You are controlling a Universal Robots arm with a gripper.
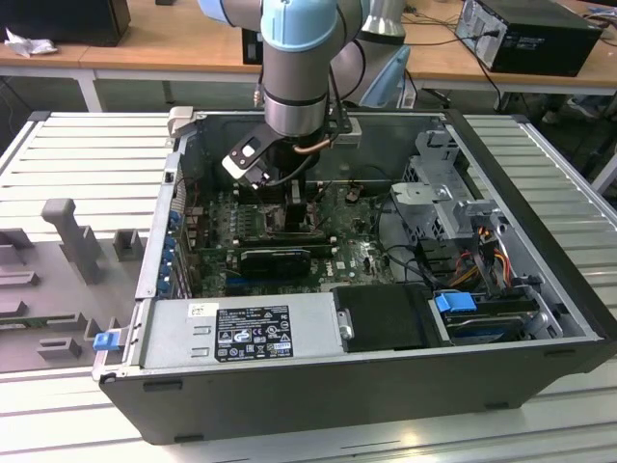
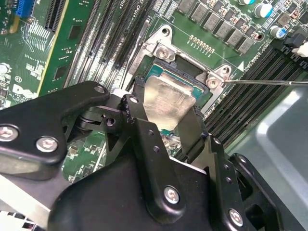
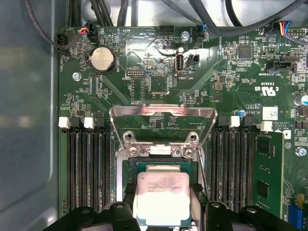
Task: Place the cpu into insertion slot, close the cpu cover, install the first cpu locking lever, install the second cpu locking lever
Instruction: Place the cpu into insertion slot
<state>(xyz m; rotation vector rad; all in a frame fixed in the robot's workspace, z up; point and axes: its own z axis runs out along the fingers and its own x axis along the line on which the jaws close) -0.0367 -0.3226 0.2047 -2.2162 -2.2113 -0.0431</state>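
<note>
fingers point(image 2: 144, 130) clamp the cpu point(image 2: 166, 98) at insertion slot point(image 2: 185, 65)

The cpu point(image 3: 162, 202) has a dull pale metal top; the cpu cover point(image 3: 163, 110) is shiny metal; fingers point(image 2: 144, 144) matt black

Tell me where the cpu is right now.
In both wrist views, the cpu is held by the end effector over the insertion slot, beside the raised cpu cover.
</note>
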